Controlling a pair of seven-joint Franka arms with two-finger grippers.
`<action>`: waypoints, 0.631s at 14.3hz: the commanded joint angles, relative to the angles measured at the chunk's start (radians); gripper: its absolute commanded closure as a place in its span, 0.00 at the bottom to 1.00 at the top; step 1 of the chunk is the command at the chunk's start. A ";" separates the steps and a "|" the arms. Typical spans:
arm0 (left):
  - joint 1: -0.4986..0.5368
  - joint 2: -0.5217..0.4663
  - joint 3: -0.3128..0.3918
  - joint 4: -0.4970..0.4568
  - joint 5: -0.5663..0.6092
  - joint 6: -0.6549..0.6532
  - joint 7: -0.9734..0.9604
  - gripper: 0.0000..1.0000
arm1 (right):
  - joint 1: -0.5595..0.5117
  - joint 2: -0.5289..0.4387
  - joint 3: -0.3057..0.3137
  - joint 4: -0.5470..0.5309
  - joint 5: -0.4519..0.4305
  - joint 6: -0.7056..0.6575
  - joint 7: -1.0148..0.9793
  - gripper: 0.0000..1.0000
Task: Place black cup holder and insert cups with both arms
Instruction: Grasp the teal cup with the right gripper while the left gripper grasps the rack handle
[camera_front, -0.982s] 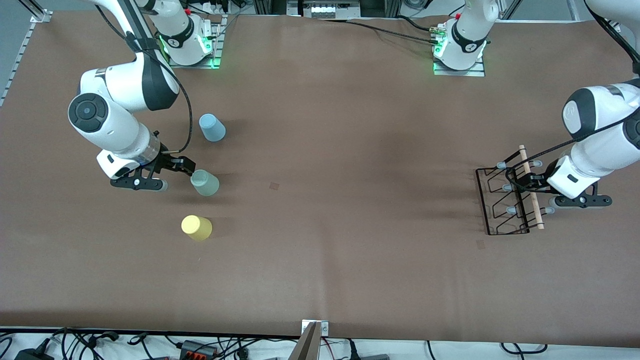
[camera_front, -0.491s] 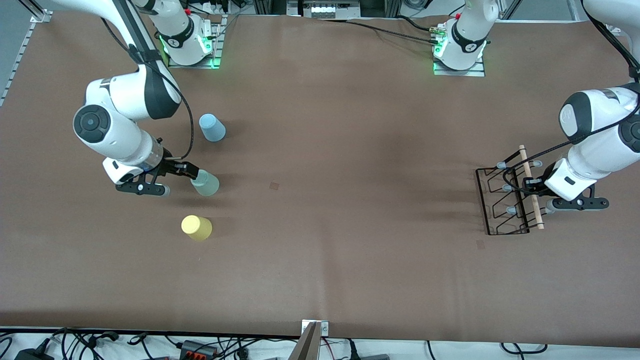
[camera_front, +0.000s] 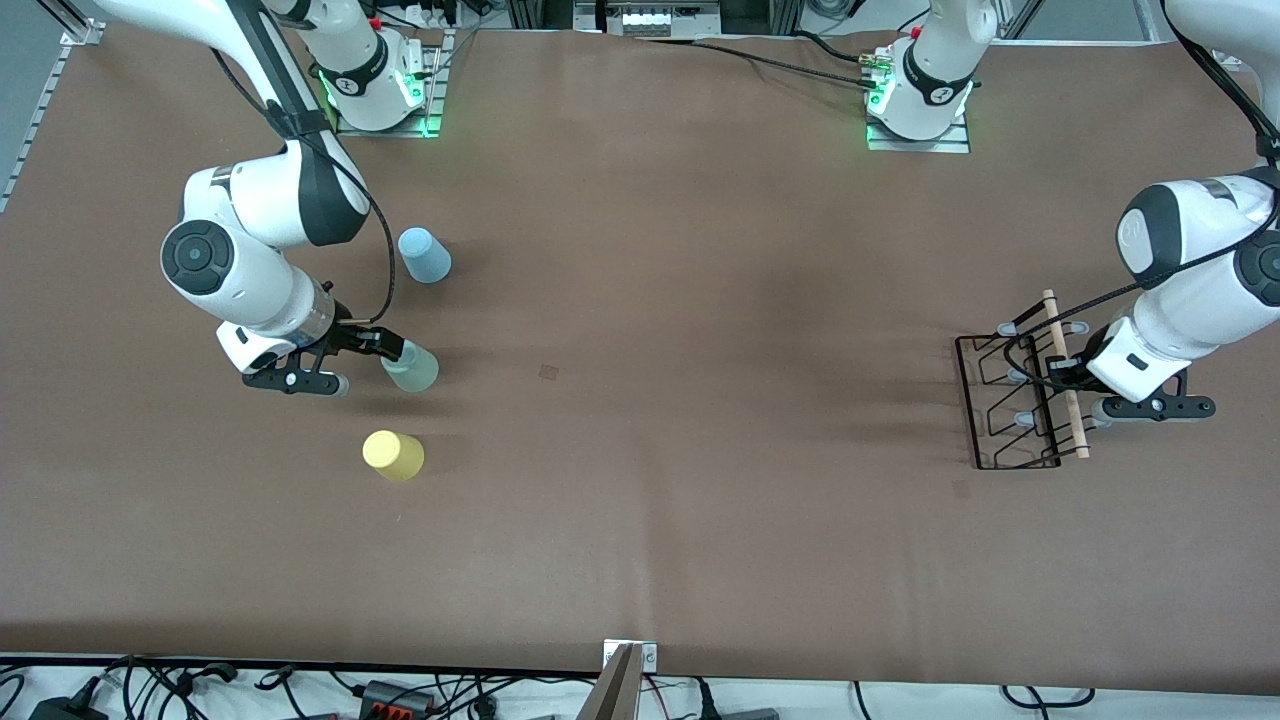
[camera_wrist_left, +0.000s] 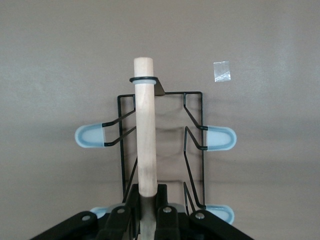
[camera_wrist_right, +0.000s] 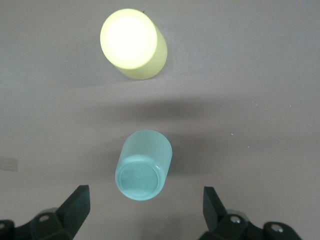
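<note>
Pinching only the wooden rod handle (camera_wrist_left: 145, 135), the left gripper (camera_wrist_left: 148, 210) risks the black cup holder (camera_front: 1018, 403) swinging, while the right gripper (camera_wrist_right: 145, 200), open above the mint green cup (camera_wrist_right: 143, 165), could topple it.

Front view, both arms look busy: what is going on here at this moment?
The left gripper has its jaws shut on the wooden rod handle of the black cup holder, which lies on the table at the left arm's end. The right gripper is still above the mint green cup, jaws open, not gripping yet. The light blue cup stands farther from the front camera than the mint one, the yellow cup nearer. No cup is on the holder yet.
</note>
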 joint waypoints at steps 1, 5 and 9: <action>0.006 -0.015 -0.010 0.061 0.015 -0.051 0.014 0.99 | 0.007 -0.003 0.001 -0.005 0.013 0.019 -0.013 0.00; -0.026 -0.016 -0.067 0.284 0.015 -0.315 0.009 0.99 | 0.007 0.035 -0.001 -0.010 0.013 0.076 -0.013 0.00; -0.035 -0.015 -0.220 0.378 0.013 -0.374 -0.009 0.99 | 0.010 0.067 -0.001 -0.068 0.006 0.184 -0.013 0.00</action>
